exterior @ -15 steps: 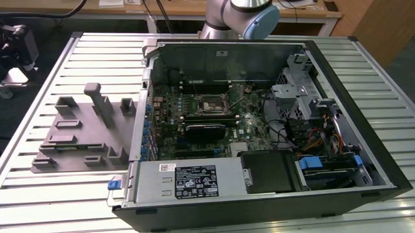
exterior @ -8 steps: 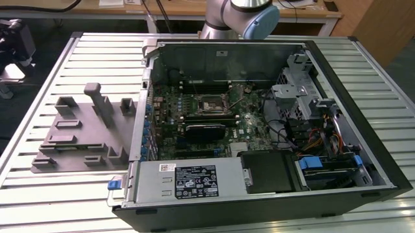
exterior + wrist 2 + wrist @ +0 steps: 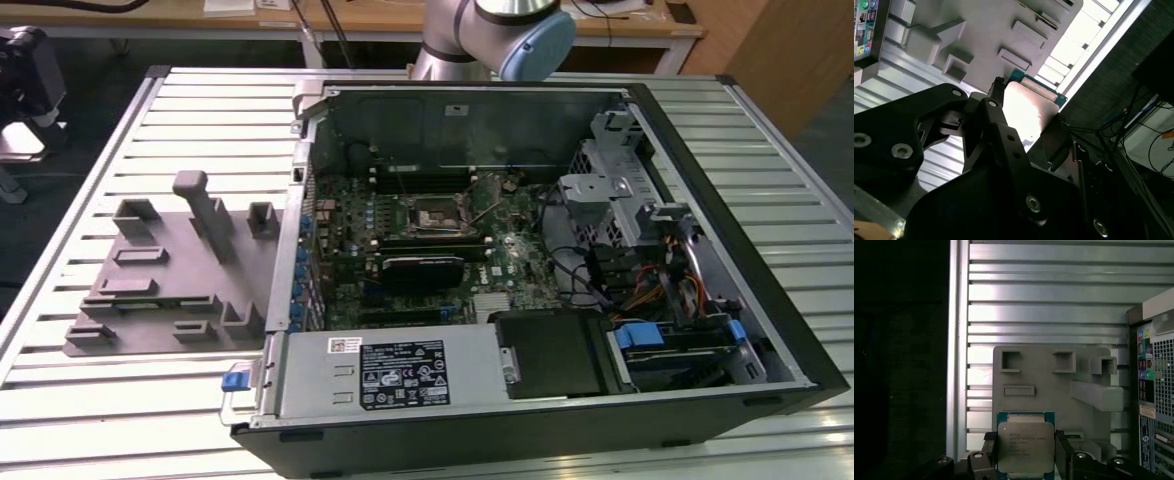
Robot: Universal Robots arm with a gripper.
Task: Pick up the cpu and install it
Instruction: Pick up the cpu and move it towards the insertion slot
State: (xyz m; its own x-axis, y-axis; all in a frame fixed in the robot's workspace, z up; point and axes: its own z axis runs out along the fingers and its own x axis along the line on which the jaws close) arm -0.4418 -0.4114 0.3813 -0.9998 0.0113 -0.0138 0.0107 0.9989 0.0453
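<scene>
Up close, gripper point(image 3: 1025, 462) shut tight on two sides of the cpu point(image 3: 1025, 442) (shiny top showing in both wrist views), grey fixture point(image 3: 1054, 385) behind it, fixture at the exterior view's left, open computer case point(image 3: 534, 250) beside it.

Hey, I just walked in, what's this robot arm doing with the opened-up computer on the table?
The arm's black gripper is closed on the cpu, a small flat square chip with a shiny silver-grey metal top. It holds the chip in the air above the grey plastic fixture block on the slatted metal table. The open black computer case lies beside the fixture, and the chip is not yet in the silver square socket frame on its motherboard.
</scene>
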